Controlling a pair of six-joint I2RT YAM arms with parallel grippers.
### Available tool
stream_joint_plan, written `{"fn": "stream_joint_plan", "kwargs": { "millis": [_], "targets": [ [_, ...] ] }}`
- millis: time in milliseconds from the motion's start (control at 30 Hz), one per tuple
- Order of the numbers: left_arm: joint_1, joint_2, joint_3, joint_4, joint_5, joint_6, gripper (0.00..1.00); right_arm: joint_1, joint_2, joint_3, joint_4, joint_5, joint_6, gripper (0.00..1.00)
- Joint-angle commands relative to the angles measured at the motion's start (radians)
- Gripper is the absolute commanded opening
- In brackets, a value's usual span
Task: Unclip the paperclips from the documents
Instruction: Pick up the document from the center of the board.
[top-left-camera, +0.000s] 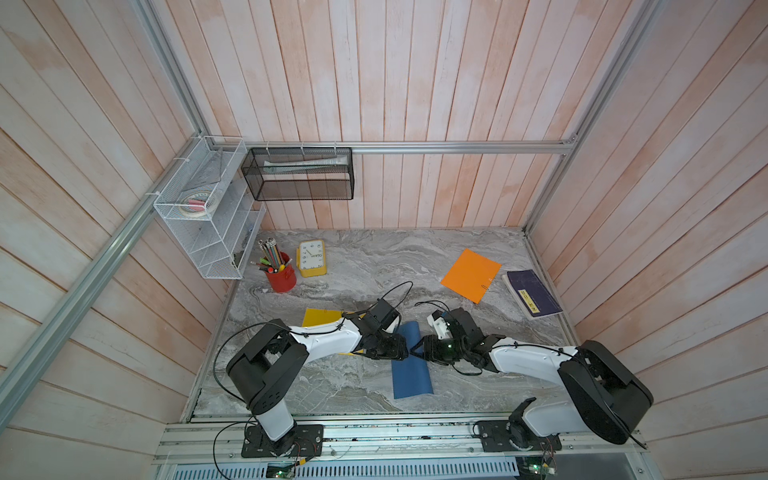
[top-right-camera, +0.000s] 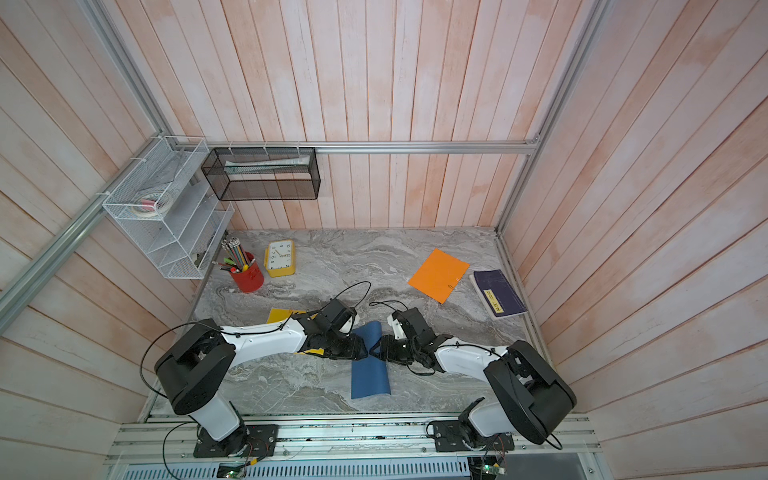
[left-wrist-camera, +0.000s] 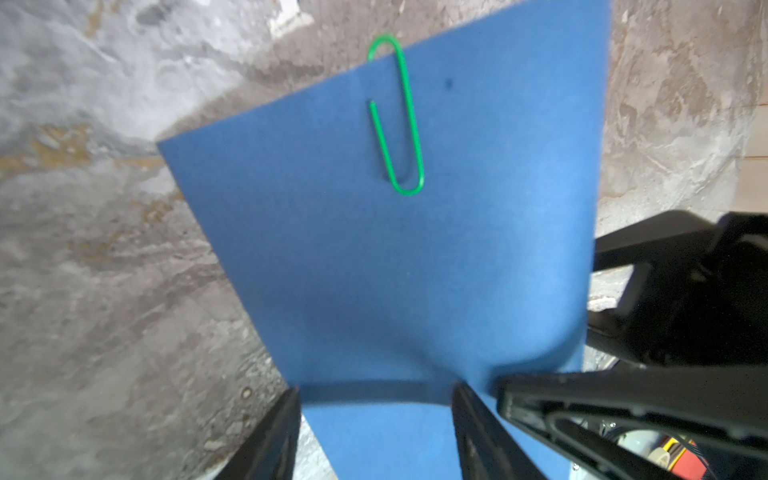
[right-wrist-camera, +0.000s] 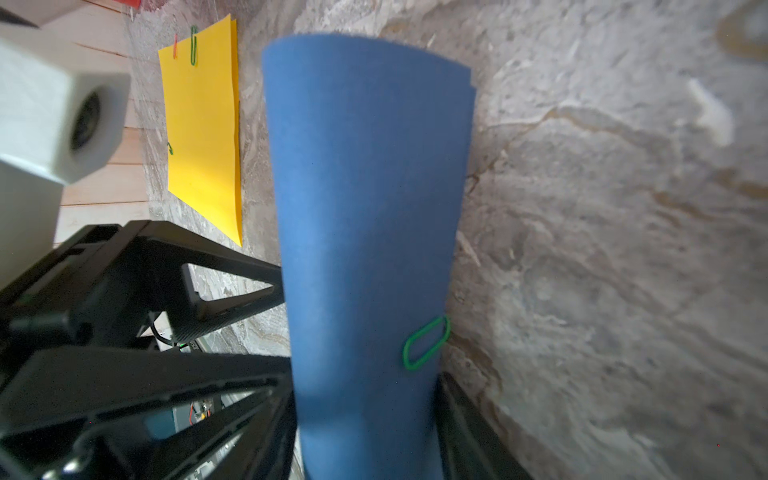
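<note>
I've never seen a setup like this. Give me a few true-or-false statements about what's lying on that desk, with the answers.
1. A green clip sits on the blue sheet. True.
2. The blue sheet lies flat. False: it is bowed into an arch.
3. The orange sheet lies near the book. True.
4. The yellow sheet has no clips. False: it carries a red clip and green ones.
5. The pencils stand in a red cup. True.
</note>
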Motion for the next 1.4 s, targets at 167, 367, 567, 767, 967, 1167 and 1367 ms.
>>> {"fn": "stream_joint_plan", "kwargs": {
  "millis": [167, 367, 567, 767, 967, 1167, 1367],
  "targets": [
    [-0.003, 0.006, -0.025, -0.016, -0.001, 0.014, 0.62, 0.005, -0.005, -0.016, 0.038, -0.001, 0.003, 0.49],
    [-0.003, 0.003, -0.019, -0.018, -0.006, 0.014, 0.62, 0.005, -0.003, -0.016, 0.045, -0.004, 0.002, 0.44],
    [-0.001, -0.024, -0.01, -0.031, -0.021, 0.014, 0.62, 0.001, -0.023, -0.018, 0.048, -0.005, -0.004, 0.43],
    [0.022, -0.074, 0.017, -0.069, -0.035, 0.019, 0.62, -0.026, -0.057, -0.032, 0.057, -0.028, -0.013, 0.4],
    [0.066, -0.128, 0.044, -0.103, -0.045, 0.047, 0.62, -0.077, -0.087, -0.04, 0.056, -0.076, -0.033, 0.38],
    [0.104, -0.205, 0.012, -0.012, -0.005, 0.088, 0.64, -0.141, -0.133, -0.052, 0.077, -0.149, -0.053, 0.37],
    [0.146, -0.256, -0.028, 0.125, 0.072, 0.123, 0.72, -0.241, -0.209, -0.051, 0.081, -0.255, -0.075, 0.36]
  ]
}}
